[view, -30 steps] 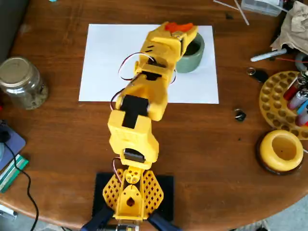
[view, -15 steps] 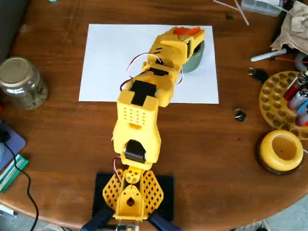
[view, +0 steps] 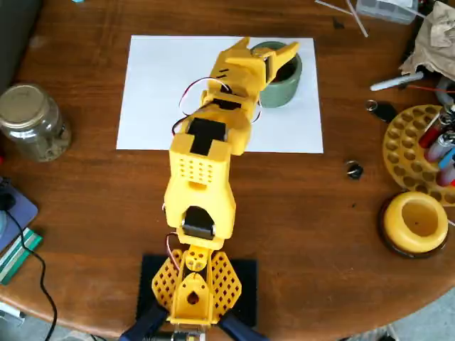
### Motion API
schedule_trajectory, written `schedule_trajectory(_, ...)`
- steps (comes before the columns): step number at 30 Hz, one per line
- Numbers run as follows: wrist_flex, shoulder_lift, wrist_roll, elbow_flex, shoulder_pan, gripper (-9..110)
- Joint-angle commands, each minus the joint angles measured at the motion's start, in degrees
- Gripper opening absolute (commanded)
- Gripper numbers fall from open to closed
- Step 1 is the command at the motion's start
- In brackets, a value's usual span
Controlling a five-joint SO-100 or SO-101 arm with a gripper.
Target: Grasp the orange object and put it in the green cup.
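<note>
In the overhead view we see the yellow arm (view: 202, 177) reaching from its black base (view: 195, 284) at the lower edge of the round wooden table (view: 306, 213) up across a white sheet of paper (view: 153, 92). The gripper (view: 274, 55) is over the green cup (view: 284, 89), which stands on the upper right corner of the paper; the arm covers the left part of the cup, and one yellow finger (view: 284, 51) lies over its far rim. We can see both fingers, and the gripper is apart. We do not find the orange object anywhere in this view; the inside of the cup is dark and partly covered, so we cannot say whether it lies there. At the left side of the table a clear glass jar (view: 32, 121) with a metal lid stands well apart from the paper. At the right edge there is a yellow round holder (view: 416, 224) on a dark base, and above it a yellow tray with many holes (view: 405, 153) carrying some pens. A small dark item (view: 354, 170) lies on the bare wood between the paper and the tray.
</note>
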Motion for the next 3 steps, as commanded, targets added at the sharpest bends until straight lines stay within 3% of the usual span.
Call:
schedule_trajectory(1, -1.23, 1.41, -0.62, -0.26, 0.26, 37)
schedule_trajectory(3, -1.32, 1.58, -1.32, -0.18, 0.18, 32)
